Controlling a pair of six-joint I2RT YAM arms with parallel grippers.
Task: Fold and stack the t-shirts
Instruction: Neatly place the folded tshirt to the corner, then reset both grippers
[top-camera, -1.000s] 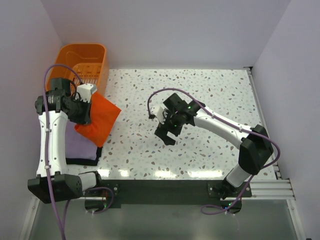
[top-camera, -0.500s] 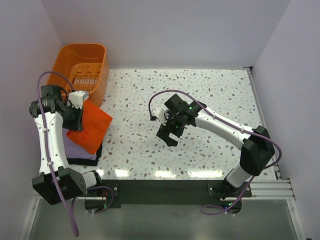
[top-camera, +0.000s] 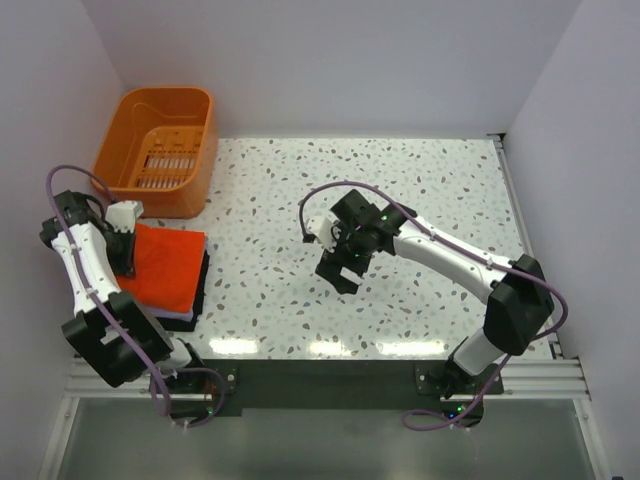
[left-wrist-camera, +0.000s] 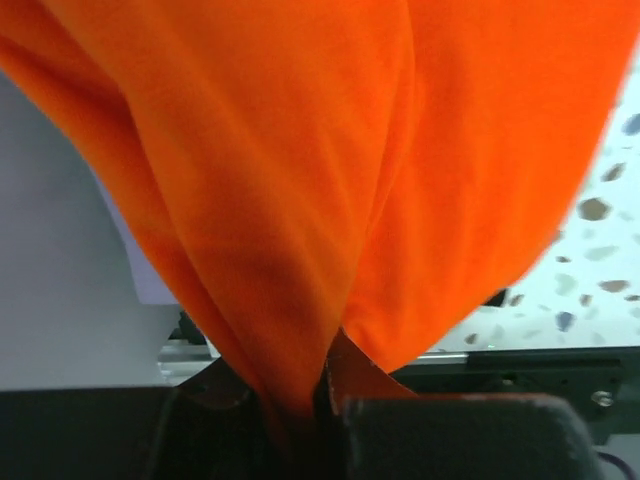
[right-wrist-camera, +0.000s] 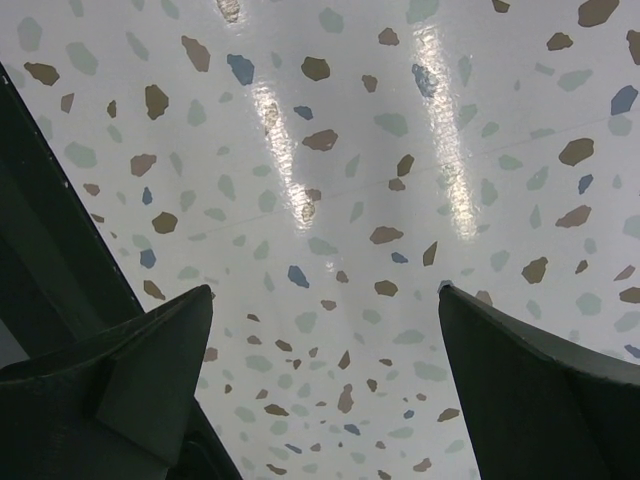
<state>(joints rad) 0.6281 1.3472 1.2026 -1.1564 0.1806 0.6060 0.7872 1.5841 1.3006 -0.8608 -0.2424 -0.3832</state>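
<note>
The orange-red t-shirt (top-camera: 165, 265) lies as a flat folded rectangle at the table's left edge, on top of the lavender t-shirt, of which only a pale strip (top-camera: 174, 313) shows at the near side. My left gripper (top-camera: 128, 255) is at the orange shirt's left edge, shut on the cloth. In the left wrist view the orange fabric (left-wrist-camera: 300, 180) fills the frame and is pinched between the jaws of the left gripper (left-wrist-camera: 320, 385). My right gripper (top-camera: 340, 265) hovers over the middle of the table, open and holding nothing. Its fingers (right-wrist-camera: 150, 370) stand wide apart over bare speckled tabletop.
An orange slotted plastic basket (top-camera: 155, 135) stands at the back left, just behind the shirts. A dark layer (top-camera: 204, 280) shows under the stack's right edge. White walls close in on the left, back and right. The speckled table (top-camera: 420, 190) spreads to the right.
My left arm swung left and down. The orange shirt went from hanging tilted to lying flat over the lavender one. The right arm barely moved.
</note>
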